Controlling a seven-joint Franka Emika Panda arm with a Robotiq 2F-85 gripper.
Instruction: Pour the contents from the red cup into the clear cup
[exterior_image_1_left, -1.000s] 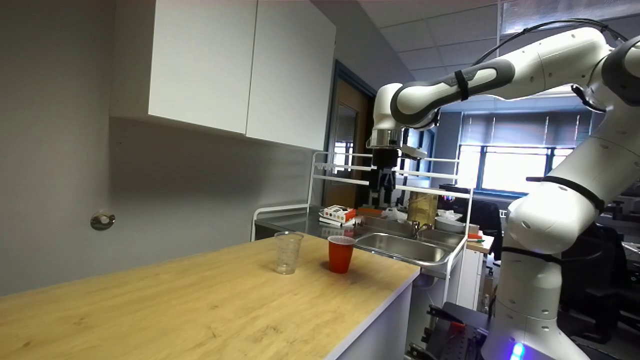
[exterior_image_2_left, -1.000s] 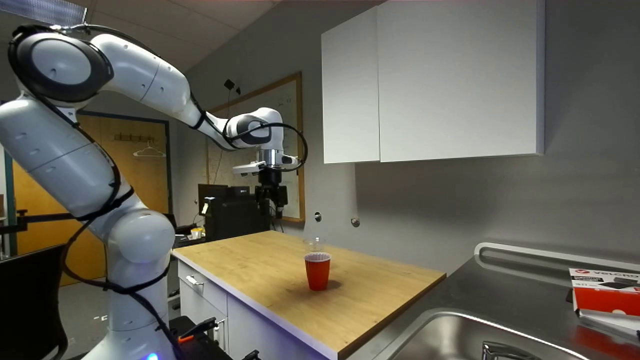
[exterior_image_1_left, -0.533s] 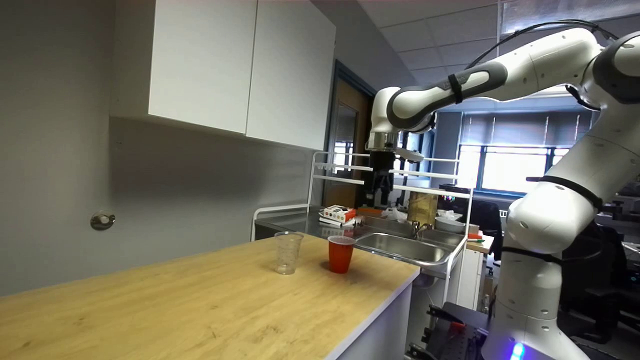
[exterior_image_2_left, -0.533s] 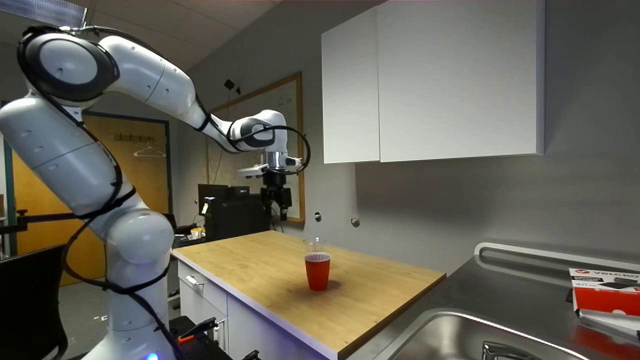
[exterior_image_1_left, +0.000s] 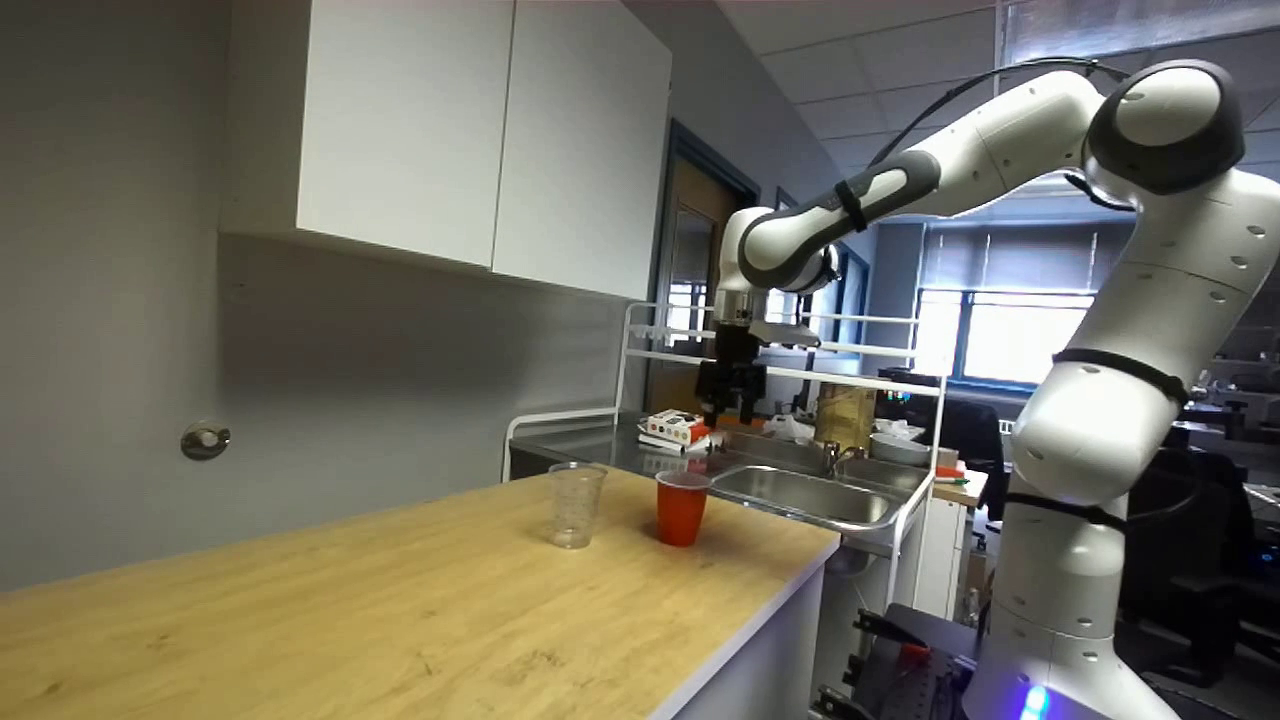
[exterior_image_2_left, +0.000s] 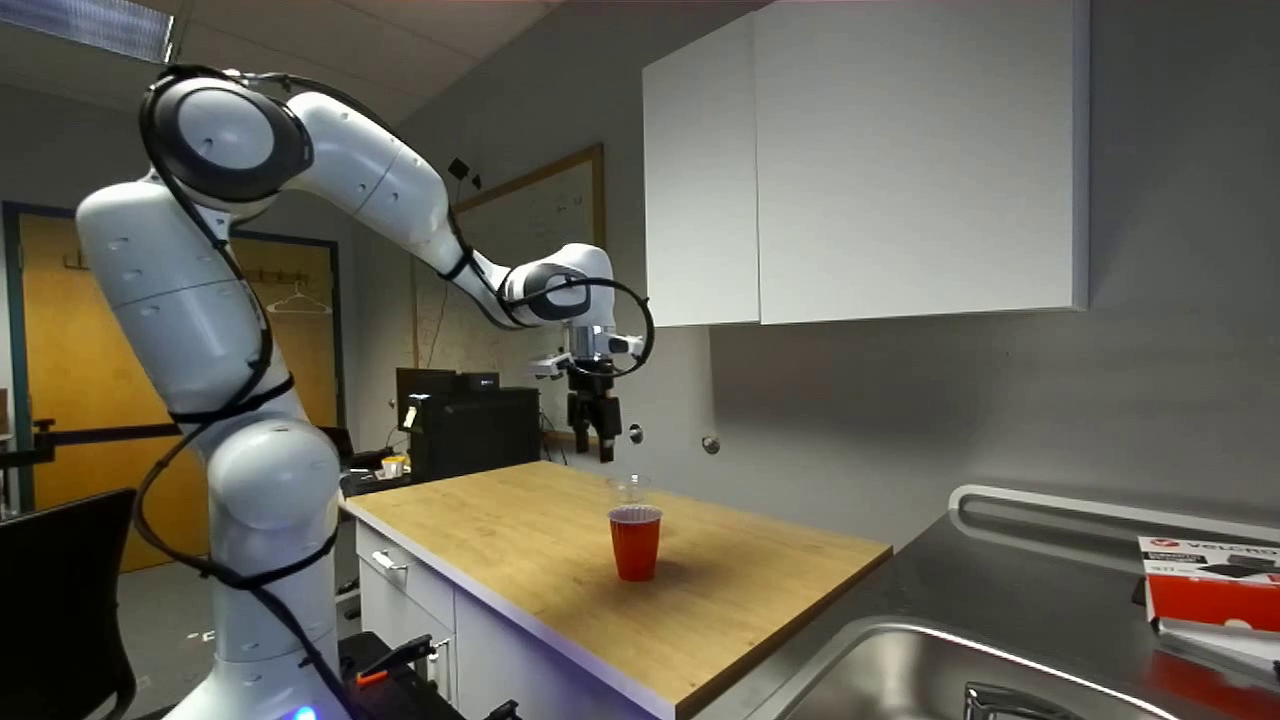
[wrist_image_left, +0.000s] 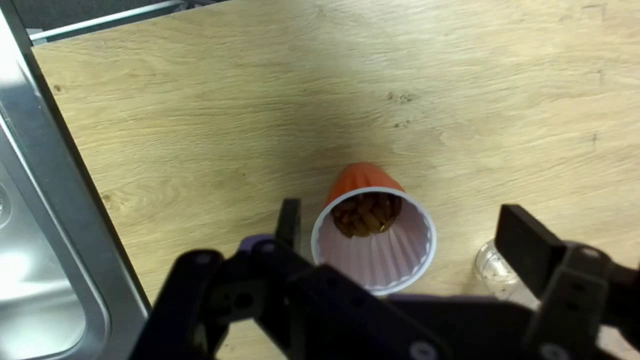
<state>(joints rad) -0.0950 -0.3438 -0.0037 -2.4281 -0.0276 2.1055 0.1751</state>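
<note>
The red cup (exterior_image_1_left: 680, 515) stands upright on the wooden counter in both exterior views (exterior_image_2_left: 635, 548). In the wrist view the red cup (wrist_image_left: 364, 180) holds brown, nut-like pieces at its bottom. The clear cup (exterior_image_1_left: 575, 510) stands upright beside it. It is partly behind the red cup in an exterior view (exterior_image_2_left: 629, 489). In the wrist view the clear cup (wrist_image_left: 500, 272) is partly hidden by the right finger. My gripper (wrist_image_left: 407, 232) is open and empty, with the red cup showing between its fingers. In both exterior views the gripper (exterior_image_1_left: 729, 408) hangs above the cups, apart from them (exterior_image_2_left: 594, 446).
The wooden counter (exterior_image_1_left: 400, 600) bears both cups. A metal sink (exterior_image_1_left: 805, 492) adjoins it, with a faucet (exterior_image_1_left: 832, 458) and a red-and-white box (exterior_image_1_left: 677, 428) behind. A white rack frame (exterior_image_1_left: 622, 360) rises over the sink. A wall cabinet (exterior_image_2_left: 900, 160) hangs above the counter.
The arm has moved forward and down, bringing my gripper lower and closer to the cups. The gripper has turned a little. The cups have not moved.
</note>
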